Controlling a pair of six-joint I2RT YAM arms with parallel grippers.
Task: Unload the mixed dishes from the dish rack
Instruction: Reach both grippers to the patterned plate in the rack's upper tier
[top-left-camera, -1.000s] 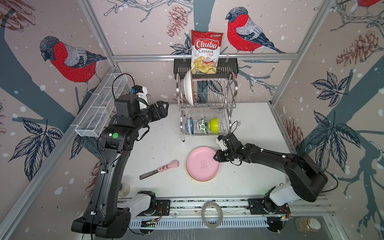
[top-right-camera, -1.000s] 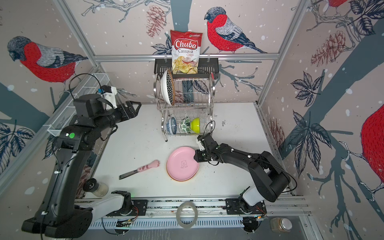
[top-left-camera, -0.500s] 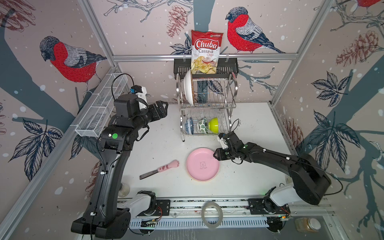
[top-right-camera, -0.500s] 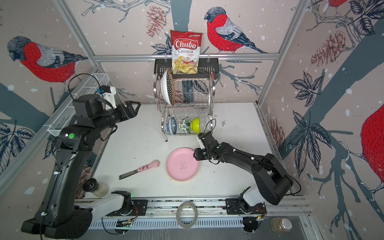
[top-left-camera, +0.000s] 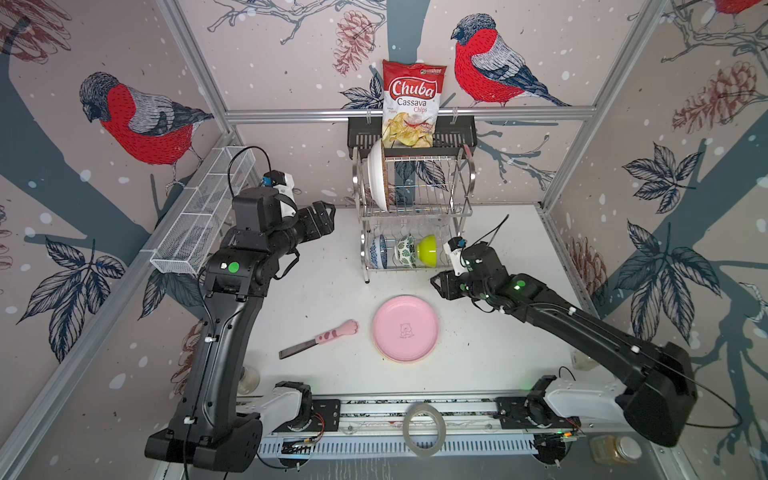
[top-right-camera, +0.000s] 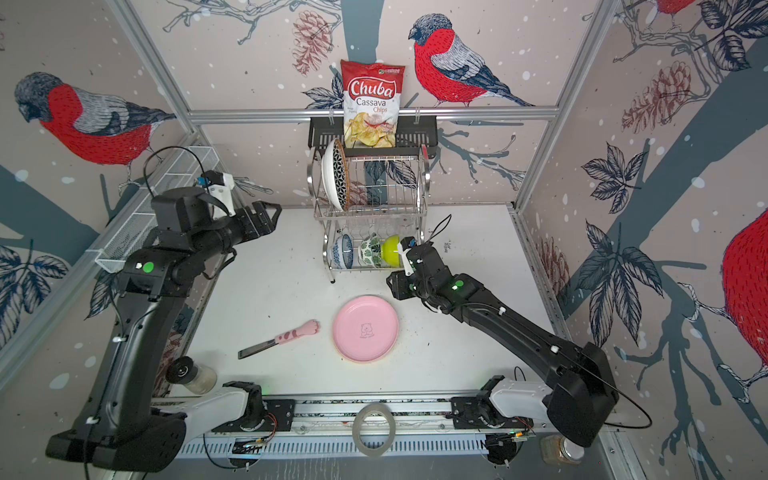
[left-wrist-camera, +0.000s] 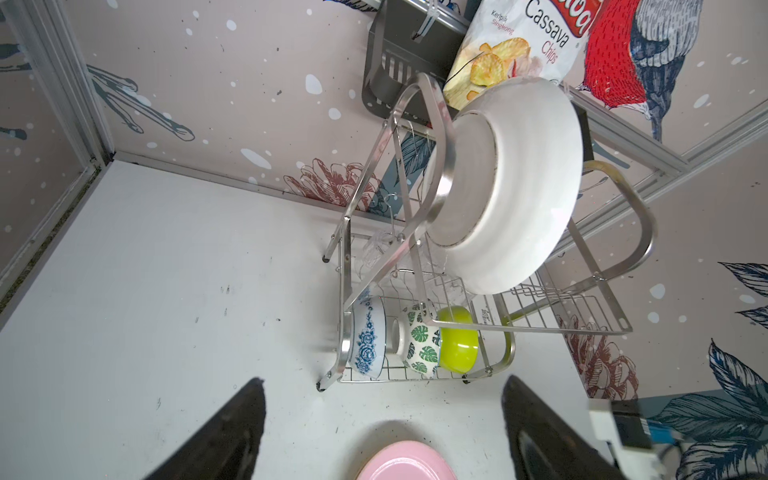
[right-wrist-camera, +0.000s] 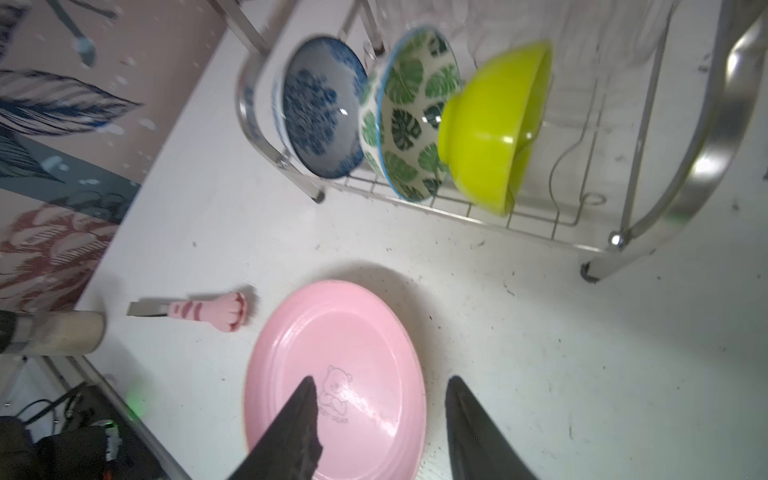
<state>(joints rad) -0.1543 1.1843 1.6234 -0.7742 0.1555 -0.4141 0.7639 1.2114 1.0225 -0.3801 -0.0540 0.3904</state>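
The pink plate (top-left-camera: 405, 328) lies flat on the white table (top-left-camera: 498, 332), beside a pink-handled utensil (top-left-camera: 320, 338). The right gripper (top-left-camera: 438, 286) is near the plate's far rim. The dish rack (top-left-camera: 415, 215) holds an upright white bowl (top-left-camera: 375, 178) above three bowls (top-left-camera: 406, 250)

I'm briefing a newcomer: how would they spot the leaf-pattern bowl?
Find the steel rack at the back wall. Its lower shelf holds three bowls on edge. The leaf bowl is the middle one, between the blue-floral bowl and the lime bowl.

Left tool (left-wrist-camera: 383, 380) spread wide; right tool (right-wrist-camera: 381, 379) parted.
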